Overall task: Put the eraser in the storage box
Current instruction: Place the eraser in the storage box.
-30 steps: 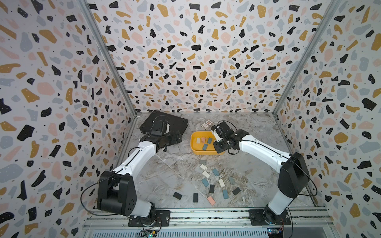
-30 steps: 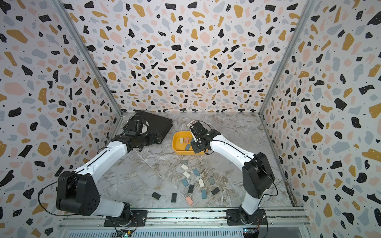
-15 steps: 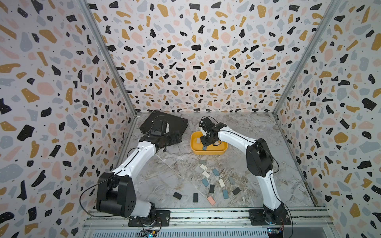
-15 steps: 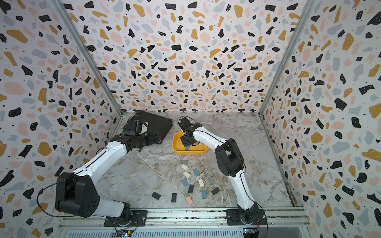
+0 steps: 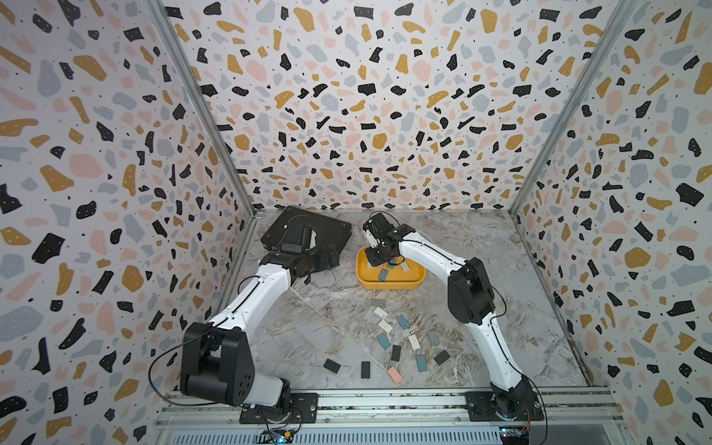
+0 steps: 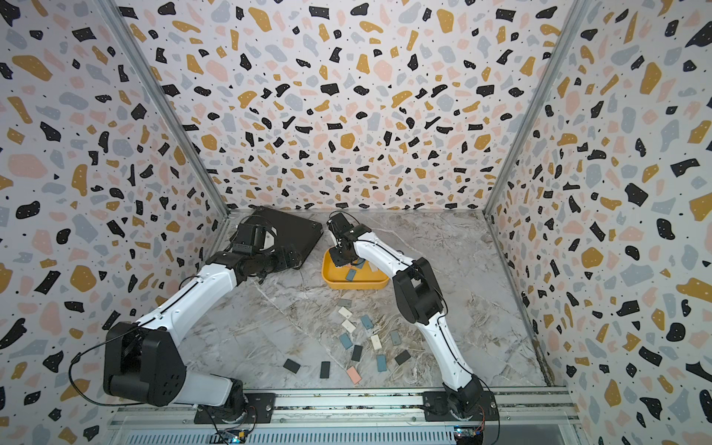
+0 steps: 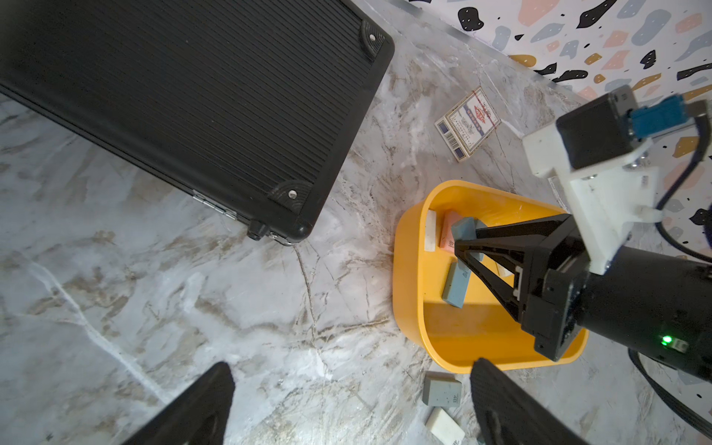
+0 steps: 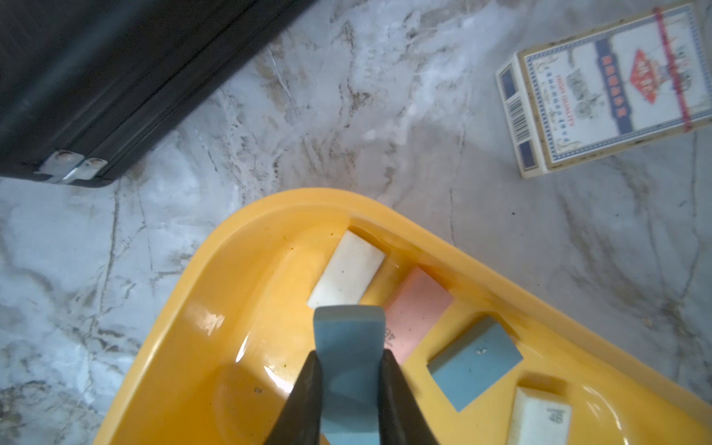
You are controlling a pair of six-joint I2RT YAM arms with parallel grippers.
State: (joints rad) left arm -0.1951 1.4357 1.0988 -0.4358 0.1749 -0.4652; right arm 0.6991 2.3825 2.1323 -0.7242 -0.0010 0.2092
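Both right gripper (image 8: 350,356) fingers clamp the blue eraser (image 8: 348,331) over the box (image 8: 200,277), where a drop onto the white eraser (image 8: 346,275) just beyond their tips could bounce it out; the left gripper (image 7: 348,375) gapes empty.

L arm (image 5: 250,300) stretches from the near-left base to the far left, claw (image 7: 352,373) spread wide w/ nothing betw. its fingers, while R arm (image 5: 431,258) folds at a raised elbow, forearm reaching far-left, wrist pitched down, claw (image 8: 350,356) pinched on a blue eraser (image 8: 348,331).
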